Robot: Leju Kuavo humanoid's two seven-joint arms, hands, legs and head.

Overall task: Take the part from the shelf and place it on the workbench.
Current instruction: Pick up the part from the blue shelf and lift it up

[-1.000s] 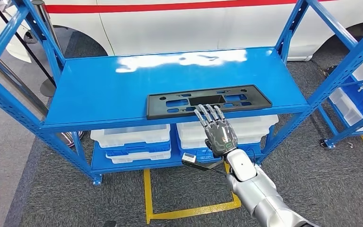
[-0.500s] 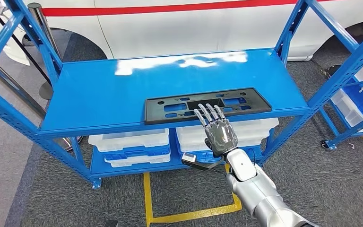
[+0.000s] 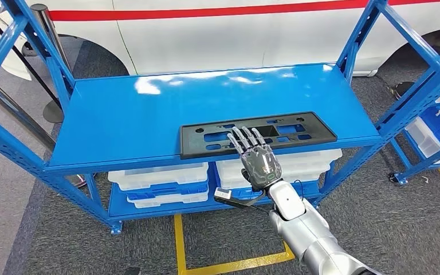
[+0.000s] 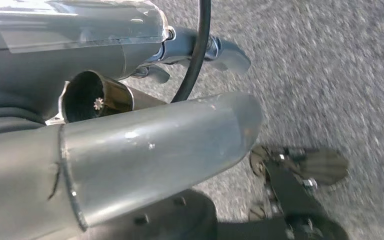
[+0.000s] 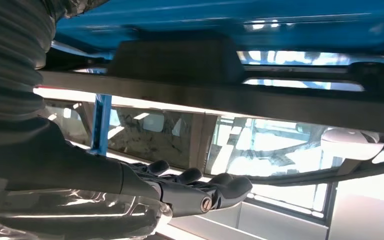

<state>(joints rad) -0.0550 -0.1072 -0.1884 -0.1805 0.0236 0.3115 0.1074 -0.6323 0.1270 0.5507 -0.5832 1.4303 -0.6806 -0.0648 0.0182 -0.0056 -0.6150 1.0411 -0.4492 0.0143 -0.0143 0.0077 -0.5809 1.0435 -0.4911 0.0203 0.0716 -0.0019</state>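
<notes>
Looks like the reach step: right hand point(image 3: 256, 159), fingers spread and holding nothing, at the part point(image 3: 258, 133) on the shelf's point(image 3: 120, 114) near edge, so next it needs to close on it.

Head view: bright, even light from above, sharp overall. White glare patches on back of blue shelf point(image 3: 149, 109) top; soft shadow under it over the bins point(image 3: 157, 175). Slight wide-angle bend at frame edges. Left wrist view: floor point(image 4: 330, 75) smeared w/ motion blur, near metal parts soft. Right wrist view: strong backlight, blown-out whites, hand point(image 5: 190, 192) dark and underexposed, close ribbed cover out of focus.
</notes>
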